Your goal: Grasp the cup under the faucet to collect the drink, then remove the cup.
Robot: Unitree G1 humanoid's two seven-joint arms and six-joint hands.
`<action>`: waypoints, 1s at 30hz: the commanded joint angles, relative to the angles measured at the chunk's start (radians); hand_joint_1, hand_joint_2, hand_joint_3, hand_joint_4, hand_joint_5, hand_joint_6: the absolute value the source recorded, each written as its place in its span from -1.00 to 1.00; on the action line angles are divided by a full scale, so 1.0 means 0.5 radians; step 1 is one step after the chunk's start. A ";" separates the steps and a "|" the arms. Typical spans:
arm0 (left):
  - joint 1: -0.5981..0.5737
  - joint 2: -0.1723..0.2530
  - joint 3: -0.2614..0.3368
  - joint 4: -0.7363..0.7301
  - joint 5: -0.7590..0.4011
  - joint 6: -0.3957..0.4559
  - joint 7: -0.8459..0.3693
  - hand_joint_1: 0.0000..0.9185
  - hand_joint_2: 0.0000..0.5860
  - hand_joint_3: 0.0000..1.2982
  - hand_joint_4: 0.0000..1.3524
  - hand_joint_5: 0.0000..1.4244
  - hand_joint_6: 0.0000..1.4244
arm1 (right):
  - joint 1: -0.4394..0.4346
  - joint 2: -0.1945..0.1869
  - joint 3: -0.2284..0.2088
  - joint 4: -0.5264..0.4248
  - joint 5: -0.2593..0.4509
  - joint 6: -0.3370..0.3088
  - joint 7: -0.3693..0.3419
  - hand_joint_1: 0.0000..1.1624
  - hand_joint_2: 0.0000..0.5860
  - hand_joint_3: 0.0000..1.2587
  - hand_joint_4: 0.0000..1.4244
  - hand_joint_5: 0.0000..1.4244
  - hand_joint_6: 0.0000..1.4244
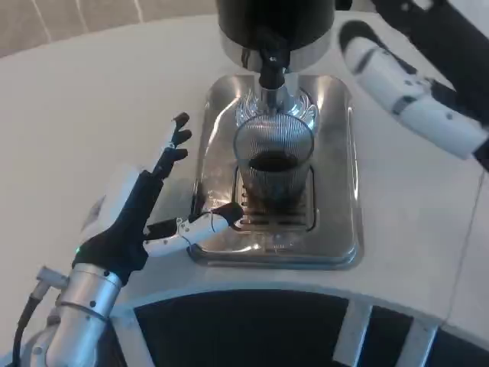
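Note:
A ribbed clear glass cup (273, 162) stands on the grille of a shiny steel drip tray (336, 191), right under the black faucet (272, 65) of the dispenser. Dark drink fills its lower part. My left hand (149, 210) hovers open just left of the tray, fingers spread toward the far side, with the thumb tip reaching over the tray's rim near the foot of the cup. It holds nothing. At the upper right my right arm and hand (405, 88) reach toward the dispenser; how the fingers stand is hidden.
The black and chrome dispenser body (275, 27) stands at the back of the tray. White table (92, 99) stretches left of the tray. The table's curved front edge (252, 287) runs close below the tray, with a dark gap beneath.

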 commanded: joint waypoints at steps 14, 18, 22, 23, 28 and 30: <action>-0.001 -0.002 -0.051 -0.061 -0.033 0.066 -0.066 -0.18 -0.77 -1.00 -1.00 -0.79 -0.82 | 1.282 0.346 -0.812 -0.032 -0.056 -0.976 0.304 -1.00 1.00 -1.00 -1.00 -1.00 -1.00; -0.034 -0.023 -0.071 -0.032 -0.047 0.068 -0.078 -0.18 -0.77 -1.00 -1.00 -0.80 -0.82 | 1.402 0.443 -0.850 -0.032 -0.052 -1.106 0.345 -1.00 1.00 -1.00 -1.00 -1.00 -1.00; -0.075 -0.039 -0.084 0.013 -0.056 0.045 -0.087 -0.18 -0.76 -1.00 -1.00 -0.83 -0.82 | 1.563 0.536 -0.907 -0.032 0.000 -1.254 0.362 -1.00 1.00 -1.00 -1.00 -1.00 -1.00; -0.089 -0.043 -0.088 0.028 -0.058 0.035 -0.089 -0.18 -0.76 -1.00 -1.00 -0.83 -0.82 | 1.589 0.552 -0.919 -0.032 0.010 -1.282 0.363 -1.00 1.00 -1.00 -1.00 -1.00 -1.00; -0.161 -0.061 -0.112 0.099 -0.066 -0.001 -0.095 -0.16 -0.76 -1.00 -1.00 -0.83 -0.82 | 1.783 0.628 -0.939 -0.032 0.007 -1.411 0.370 -1.00 1.00 -1.00 -1.00 -1.00 -1.00; -0.192 -0.066 -0.123 0.131 -0.072 -0.020 -0.102 -0.16 -0.76 -1.00 -1.00 -0.82 -0.82 | 1.837 0.650 -0.936 -0.032 -0.002 -1.439 0.371 -1.00 1.00 -1.00 -1.00 -1.00 -1.00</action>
